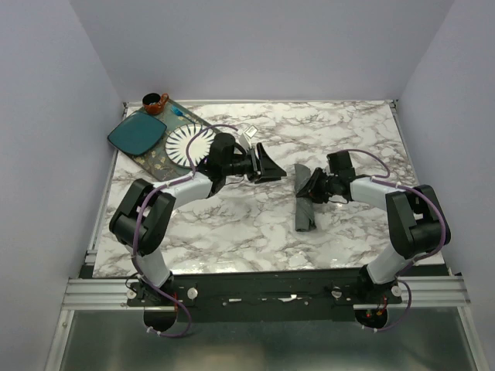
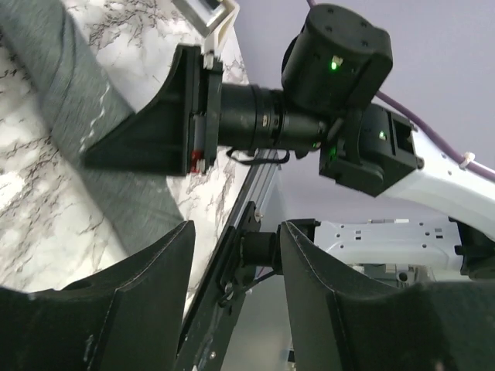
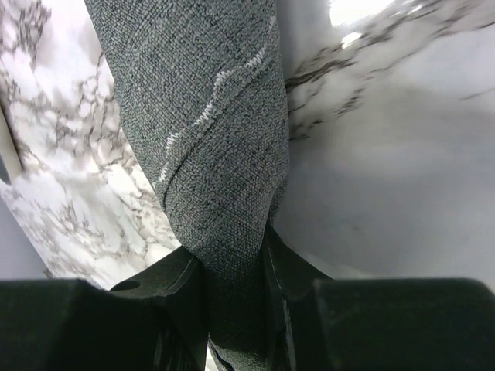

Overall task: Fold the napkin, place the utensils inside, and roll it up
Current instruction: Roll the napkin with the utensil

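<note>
Napkin [image 1: 305, 212]: rolled, centre-right of frame. Right gripper [image 3: 232, 267]: pinching roll's middle; best held firm. Left gripper [image 1: 271, 165]: jaws apart, empty, left of roll; could steady it.

Lab enclosure (plain walls [image 1: 263, 46], aluminium rail [image 1: 263, 290])

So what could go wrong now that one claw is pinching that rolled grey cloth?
The right claw is shut on the napkin near its middle only. If it lifts or pulls from there, the free ends could sag and the roll might loosen. The left claw hangs open, holding nothing, close beside the right one. If either arm moves inward, the two could bump or snag the cloth.
</note>
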`<action>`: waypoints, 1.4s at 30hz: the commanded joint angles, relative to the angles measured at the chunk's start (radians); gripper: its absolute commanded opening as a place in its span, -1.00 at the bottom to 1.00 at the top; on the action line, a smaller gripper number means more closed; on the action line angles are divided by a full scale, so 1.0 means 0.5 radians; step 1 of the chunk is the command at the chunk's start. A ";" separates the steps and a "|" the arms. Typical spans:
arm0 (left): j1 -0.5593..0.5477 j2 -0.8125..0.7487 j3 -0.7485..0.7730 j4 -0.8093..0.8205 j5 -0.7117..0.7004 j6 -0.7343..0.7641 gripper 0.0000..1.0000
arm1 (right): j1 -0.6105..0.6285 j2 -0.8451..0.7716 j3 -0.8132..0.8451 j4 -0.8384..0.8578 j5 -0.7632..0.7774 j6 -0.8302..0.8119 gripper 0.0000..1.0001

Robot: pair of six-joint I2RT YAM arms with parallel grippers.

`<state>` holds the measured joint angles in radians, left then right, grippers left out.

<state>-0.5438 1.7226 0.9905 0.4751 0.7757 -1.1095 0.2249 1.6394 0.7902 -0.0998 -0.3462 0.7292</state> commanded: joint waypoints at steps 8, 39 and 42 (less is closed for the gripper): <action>-0.081 0.717 0.360 0.626 0.041 -0.330 -0.21 | 0.099 0.019 -0.086 0.135 -0.081 -0.093 -0.19; -0.198 1.322 0.799 0.522 -0.189 -0.269 -0.56 | 0.102 0.038 -0.050 0.089 -0.084 -0.176 -0.08; -0.198 1.341 0.811 0.458 -0.201 -0.235 -0.56 | 0.102 0.025 -0.040 0.049 -0.075 -0.194 0.00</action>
<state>-0.6300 2.3623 1.3716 0.7639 0.7021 -1.2831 0.2703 1.6417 0.7654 -0.0353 -0.3904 0.6613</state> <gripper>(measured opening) 0.221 0.466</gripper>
